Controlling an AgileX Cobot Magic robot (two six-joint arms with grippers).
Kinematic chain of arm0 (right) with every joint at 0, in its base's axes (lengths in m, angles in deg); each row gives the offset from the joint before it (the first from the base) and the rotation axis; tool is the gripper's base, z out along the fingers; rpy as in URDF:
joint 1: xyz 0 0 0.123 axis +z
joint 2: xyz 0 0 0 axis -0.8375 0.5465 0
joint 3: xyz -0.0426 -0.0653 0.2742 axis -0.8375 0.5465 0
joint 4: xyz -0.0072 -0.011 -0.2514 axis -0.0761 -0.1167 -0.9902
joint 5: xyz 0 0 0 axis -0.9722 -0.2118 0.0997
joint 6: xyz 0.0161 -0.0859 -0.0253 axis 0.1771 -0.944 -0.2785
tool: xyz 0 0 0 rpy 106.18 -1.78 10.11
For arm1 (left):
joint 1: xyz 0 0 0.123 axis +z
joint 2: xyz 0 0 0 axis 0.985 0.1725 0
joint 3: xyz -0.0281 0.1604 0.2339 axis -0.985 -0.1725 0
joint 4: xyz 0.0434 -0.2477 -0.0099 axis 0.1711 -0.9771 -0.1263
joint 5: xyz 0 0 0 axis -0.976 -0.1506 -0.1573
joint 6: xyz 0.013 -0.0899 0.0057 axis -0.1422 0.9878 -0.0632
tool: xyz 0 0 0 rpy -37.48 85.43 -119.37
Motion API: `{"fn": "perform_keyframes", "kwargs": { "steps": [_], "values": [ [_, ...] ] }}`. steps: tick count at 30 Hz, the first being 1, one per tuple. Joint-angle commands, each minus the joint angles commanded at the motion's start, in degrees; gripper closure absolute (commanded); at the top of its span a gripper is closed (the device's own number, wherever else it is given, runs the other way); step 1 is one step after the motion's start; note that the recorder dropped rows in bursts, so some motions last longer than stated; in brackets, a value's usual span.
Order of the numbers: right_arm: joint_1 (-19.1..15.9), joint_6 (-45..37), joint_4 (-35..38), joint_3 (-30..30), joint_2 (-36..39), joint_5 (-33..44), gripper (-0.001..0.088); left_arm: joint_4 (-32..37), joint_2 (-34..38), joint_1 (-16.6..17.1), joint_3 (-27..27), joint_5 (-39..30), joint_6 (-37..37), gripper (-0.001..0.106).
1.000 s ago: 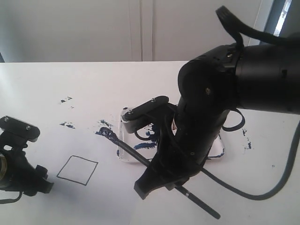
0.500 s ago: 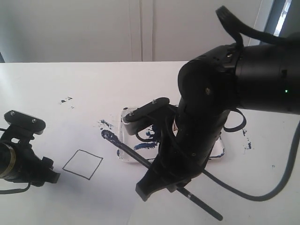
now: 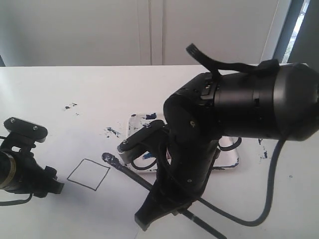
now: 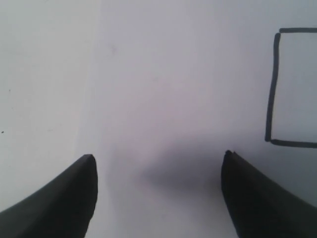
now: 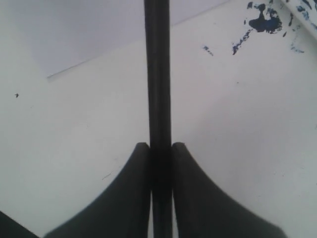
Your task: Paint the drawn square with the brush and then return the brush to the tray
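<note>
1. Your right gripper (image 5: 160, 148) has its jaws pinched tight on the long thin black-handled paintbrush (image 3: 130, 174). The shaft runs straight out between the two dark fingers with no gap on either side.
2. The paintbrush slants out ahead of that gripper toward your other arm, and its dark, loaded tip ends well clear of the jaws.
3. The tip sits just beside the nearest corner of the small, tilted, black pen-outlined square (image 3: 88, 174). You cannot tell from here whether the bristles touch the sheet.
4. Inside its outline the square is bare white, with no paint on it.
5. The white, rounded-corner shallow tray (image 3: 135, 120) lies behind your right gripper, mostly hidden by the arm. Blue smears show along the rim that peeks out.
6. Your left gripper (image 4: 158, 156) has its jaws spread wide with nothing between them, only white surface below.
7. The square lies just off to one side of that left gripper, near its fingertip but apart from it.
8. Loose dark-blue paint specks (image 3: 112, 132) dot the white table (image 3: 75, 89) beyond the brush tip, next to the tray's corner.
</note>
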Motion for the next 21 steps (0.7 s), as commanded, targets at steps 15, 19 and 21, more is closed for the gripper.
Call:
{"fn": "perform_keyframes", "kwargs": {
  "steps": [15, 19, 21],
  "values": [
    [3.5, 8.0, -13.8, -7.1, 3.2, 7.8, 0.0868, 0.0, 0.0, 0.0, 0.0, 0.4, 0.7, 0.030],
    [5.0, 8.1, -21.5, -10.7, 6.3, 17.7, 0.0868, 0.0, 0.0, 0.0, 0.0, 0.4, 0.7, 0.030],
    [5.7, 5.2, -22.3, -12.6, 6.7, 18.6, 0.0868, 0.0, 0.0, 0.0, 0.0, 0.4, 0.7, 0.030]
  ]
}}
